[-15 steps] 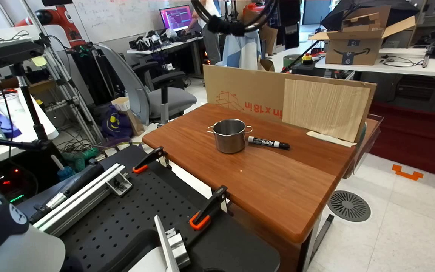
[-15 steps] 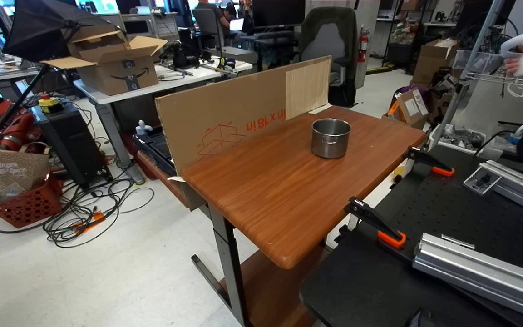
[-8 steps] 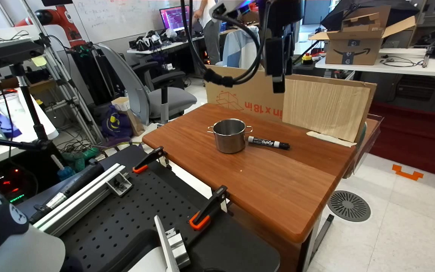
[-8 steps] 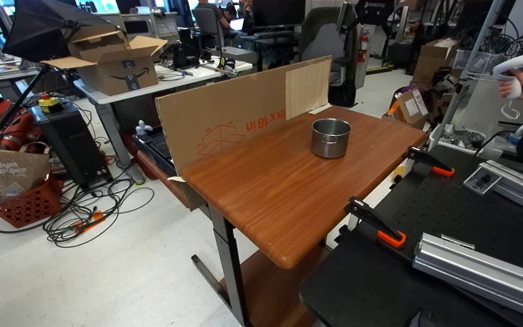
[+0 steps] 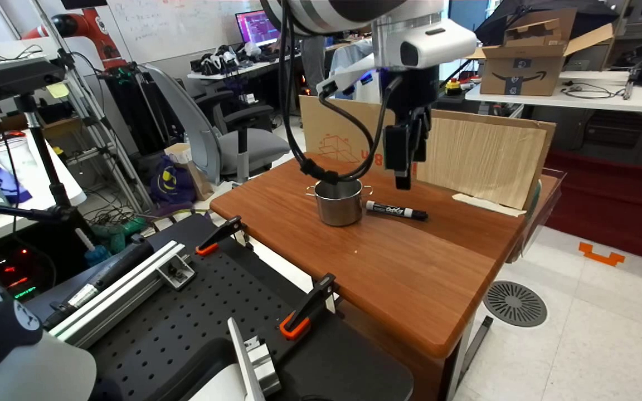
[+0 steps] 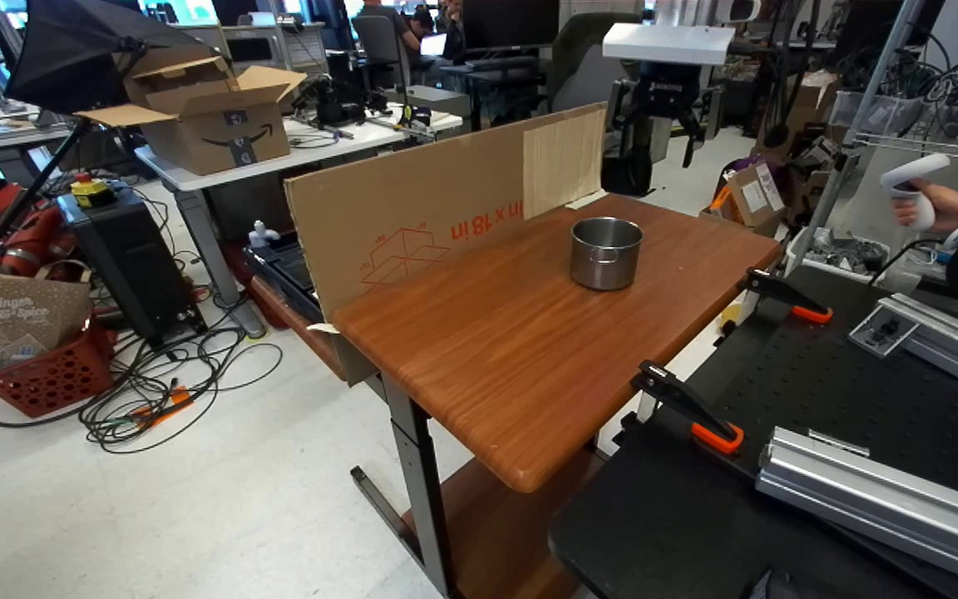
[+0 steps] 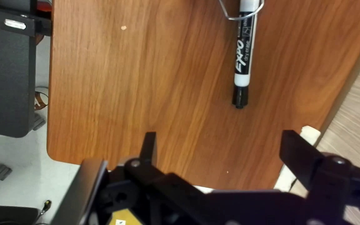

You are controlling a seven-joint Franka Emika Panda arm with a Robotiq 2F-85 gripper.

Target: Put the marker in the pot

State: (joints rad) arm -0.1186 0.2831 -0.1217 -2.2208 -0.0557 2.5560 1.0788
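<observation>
The marker (image 5: 396, 210), black and white with EXPO lettering, lies flat on the wooden table beside the pot (image 5: 339, 210). The pot is round, silvery metal with small wire loop handles. It stands upright in both exterior views (image 6: 605, 264) and seems to hide the marker in one of them. In the wrist view the marker (image 7: 243, 53) points its black cap at my jaws; only a wire pot handle (image 7: 243, 18) shows, crossing over the marker's far end. My gripper (image 7: 220, 134) is open and empty above the table, past the cap end. It also shows in both exterior views (image 5: 409, 172) (image 6: 655, 158).
A cardboard panel (image 5: 357, 131) with a wood-grain sheet (image 5: 480, 161) stands along the table's (image 5: 410, 278) back edge. Black clamps (image 5: 311, 305) (image 5: 222, 234) sit at the front edge beside a black perforated board (image 5: 215, 312). The arm's cables hang close over the pot.
The arm has come down into view and lowered toward the table, its gripper now near the marker's cap end. The pot and marker have not moved.
</observation>
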